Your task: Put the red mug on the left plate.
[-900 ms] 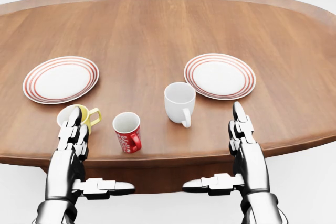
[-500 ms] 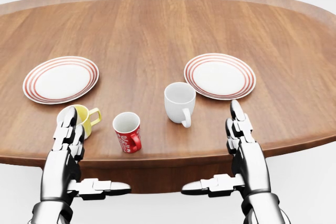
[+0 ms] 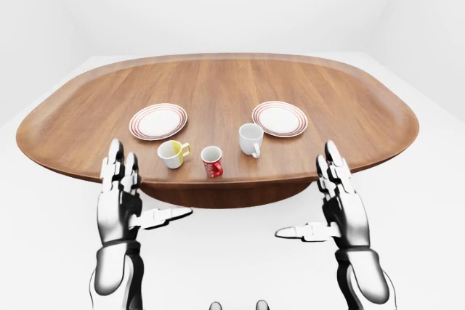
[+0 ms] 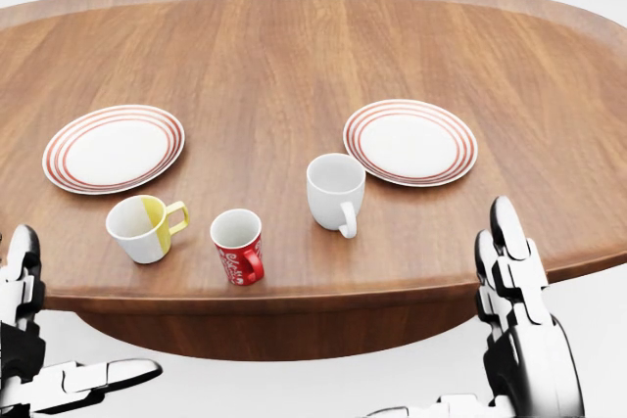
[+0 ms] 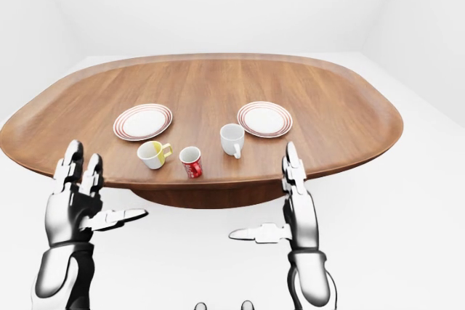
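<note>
Change noted: in the head view both hands have dropped and spread outward since half a second ago, off the table (image 4: 294,56) edge; the mugs and plates have not shifted. I read this as no reach begun, so the task stands at its start. Left hand (image 3: 123,197): fingers spread, thumb out, holding nothing. Right hand (image 3: 338,205): likewise splayed and empty. Red mug (image 4: 238,246): upright near the table's bottom edge, handle toward bottom right, apparently empty, between the yellow mug (image 4: 142,227) and the white mug (image 4: 335,192), touching neither. Left plate (image 4: 114,148): red-rimmed, bare, up and left of the red mug. Right plate (image 4: 410,141): bare. Yellow and white mugs: upright, nothing visible inside.
</note>
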